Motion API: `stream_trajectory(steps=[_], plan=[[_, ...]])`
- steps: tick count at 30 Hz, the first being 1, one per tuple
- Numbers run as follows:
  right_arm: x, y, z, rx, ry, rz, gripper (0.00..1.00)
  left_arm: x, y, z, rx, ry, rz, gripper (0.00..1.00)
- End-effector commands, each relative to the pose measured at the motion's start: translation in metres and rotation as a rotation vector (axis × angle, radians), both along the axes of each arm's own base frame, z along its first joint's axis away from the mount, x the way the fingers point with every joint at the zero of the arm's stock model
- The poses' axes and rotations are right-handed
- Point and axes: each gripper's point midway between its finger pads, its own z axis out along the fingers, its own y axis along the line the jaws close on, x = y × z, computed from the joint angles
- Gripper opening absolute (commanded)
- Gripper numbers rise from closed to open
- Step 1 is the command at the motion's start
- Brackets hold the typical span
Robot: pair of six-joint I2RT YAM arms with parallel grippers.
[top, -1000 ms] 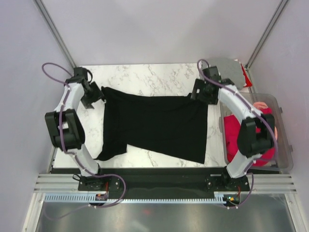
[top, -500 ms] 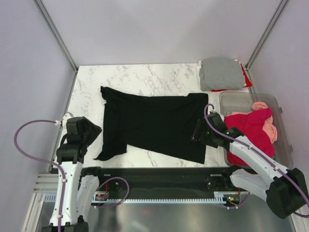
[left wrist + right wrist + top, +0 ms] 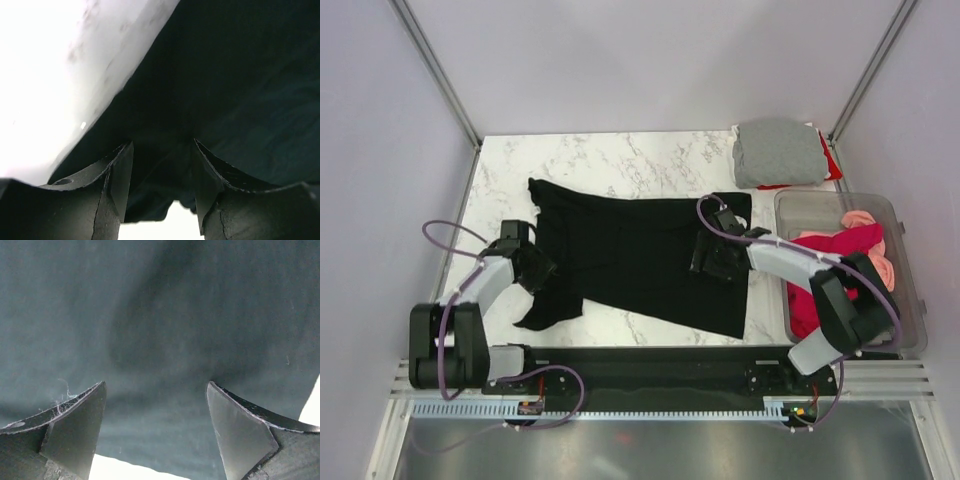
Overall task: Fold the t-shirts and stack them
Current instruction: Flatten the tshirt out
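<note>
We find the black shirt (image 3: 640,260) spread flat on the surface (image 3: 610,155), long axis left to right, the left gripper (image 3: 535,270) at its left edge and the right gripper (image 3: 708,262) over its right part. Both grippers stand with fingers apart, clamping nothing. Half a second earlier the left arm stood off the near-left corner and the right gripper lay nearer; the shirt has not shifted.

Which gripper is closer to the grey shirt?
Right. The right gripper hangs over the black shirt on the grey shirt's side; the left gripper is at the black shirt's opposite edge, farther off.
</note>
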Motion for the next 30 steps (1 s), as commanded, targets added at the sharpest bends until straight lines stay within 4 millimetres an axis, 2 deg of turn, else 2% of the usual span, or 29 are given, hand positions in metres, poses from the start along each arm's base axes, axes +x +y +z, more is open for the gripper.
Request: stream_trajectory(steps=[1,3,4,5,6,7,8,9,10,11,12,14,15,16,17,18,19,20,21,22,23,24,25,26,28,30], plan=[[0.035,-0.003,-0.021,-0.051,0.0,-0.008,0.89,0.048,0.001,0.007,0.025,-0.097,-0.055,0.56],[0.055,0.0,-0.024,-0.055,-0.004,0.008,0.89,0.063,0.003,-0.001,0.03,-0.066,-0.065,0.55],[0.06,-0.006,-0.039,-0.082,0.03,-0.002,0.89,0.068,0.011,-0.003,0.029,-0.057,-0.045,0.55],[0.078,-0.005,-0.033,-0.084,0.002,-0.008,0.89,0.073,0.018,-0.007,0.017,-0.042,-0.024,0.55],[0.083,-0.007,-0.036,-0.105,0.012,0.006,0.89,0.084,0.021,-0.002,-0.029,-0.061,-0.005,0.54],[0.089,-0.014,-0.047,-0.133,0.042,-0.003,0.89,0.087,0.038,-0.011,-0.064,-0.042,0.06,0.54],[0.109,-0.01,-0.036,-0.125,0.006,-0.005,0.89,0.094,0.041,-0.01,-0.096,-0.053,0.075,0.53],[0.114,-0.013,-0.035,-0.14,0.012,0.003,0.89,0.108,0.043,0.0,-0.123,-0.086,0.066,0.53],[0.122,-0.018,-0.038,-0.155,0.02,-0.008,0.89,0.113,0.045,-0.001,-0.134,-0.074,0.058,0.53],[0.14,-0.013,-0.024,-0.148,-0.024,-0.005,0.89,0.127,0.046,0.013,-0.131,-0.113,0.031,0.52],[0.143,-0.014,-0.019,-0.157,-0.023,0.001,0.89,0.128,0.041,0.019,-0.153,-0.121,0.009,0.52],[0.157,-0.014,0.001,-0.17,-0.076,0.015,0.89,0.124,0.04,0.044,-0.137,-0.167,-0.007,0.52],[0.156,-0.015,0.008,-0.174,-0.082,0.016,0.89,0.116,0.043,0.049,-0.114,-0.175,-0.002,0.53],[0.158,-0.015,0.024,-0.166,-0.116,0.013,0.89,0.106,0.045,0.055,-0.091,-0.173,0.004,0.54],[0.153,-0.016,0.028,-0.165,-0.121,0.013,0.89,0.093,0.048,0.077,-0.052,-0.233,0.013,0.58],[0.151,-0.017,0.036,-0.157,-0.135,0.007,0.89,0.085,0.057,0.081,0.0,-0.244,0.047,0.61],[0.145,-0.019,0.05,-0.144,-0.163,0.002,0.89,0.07,0.064,0.085,0.019,-0.244,0.097,0.63],[0.141,-0.02,0.057,-0.136,-0.173,-0.001,0.89,0.054,0.068,0.091,0.043,-0.269,0.14,0.65],[0.136,-0.021,0.064,-0.13,-0.181,-0.004,0.89,0.041,0.076,0.09,0.076,-0.264,0.19,0.66],[0.128,-0.024,0.08,-0.118,-0.212,-0.006,0.9,0.031,0.08,0.088,0.068,-0.265,0.244,0.66],[0.122,-0.025,0.086,-0.109,-0.221,-0.009,0.89,0.012,0.082,0.072,0.076,-0.217,0.283,0.66],[0.114,-0.027,0.091,-0.104,-0.223,-0.007,0.9,0.004,0.087,0.079,0.102,-0.258,0.322,0.67],[0.099,-0.031,0.1,-0.088,-0.238,-0.019,0.9,-0.011,0.091,0.072,0.116,-0.265,0.383,0.67],[0.091,-0.032,0.103,-0.078,-0.246,-0.014,0.9,-0.017,0.09,0.061,0.104,-0.24,0.401,0.68],[0.068,-0.035,0.109,-0.038,-0.261,-0.026,0.91,-0.024,0.092,0.058,0.11,-0.267,0.456,0.69],[0.054,-0.032,0.109,0.013,-0.258,-0.028,0.91,-0.032,0.091,0.042,0.103,-0.231,0.484,0.71]])
